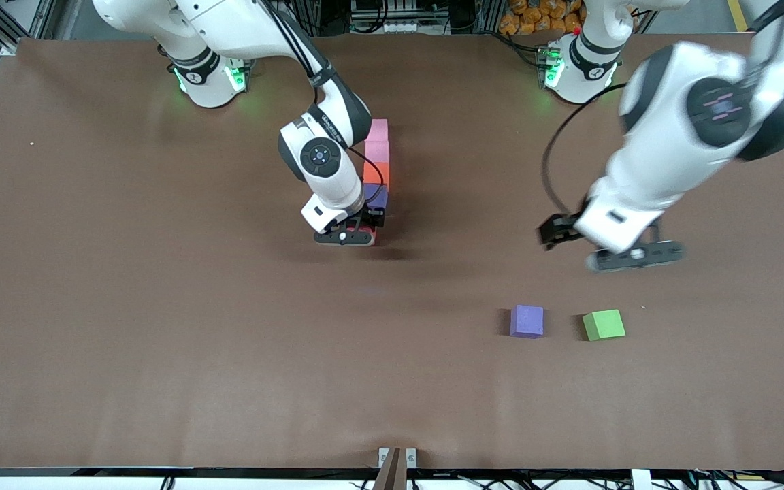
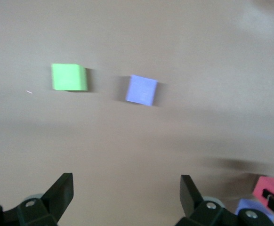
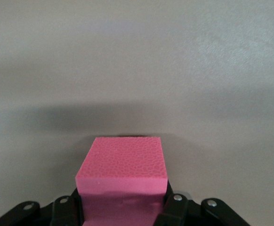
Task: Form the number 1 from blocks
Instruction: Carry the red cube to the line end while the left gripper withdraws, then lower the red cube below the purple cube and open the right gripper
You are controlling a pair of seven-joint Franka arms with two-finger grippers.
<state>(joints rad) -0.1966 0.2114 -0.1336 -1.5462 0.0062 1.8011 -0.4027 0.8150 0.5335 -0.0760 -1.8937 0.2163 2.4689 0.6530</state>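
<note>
Matte red block (image 3: 122, 162), pebbled foam, clamped in right tool (image 3: 123, 207)

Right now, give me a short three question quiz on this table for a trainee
1. True or false: the right gripper is shut on the red block.
2. Which lies nearer the left arm's end: the green cube or the light blue cube?
3. Fill in: the left gripper hangs ____ above the table.

Key: 1 true; 2 green cube; 3 open.
</note>
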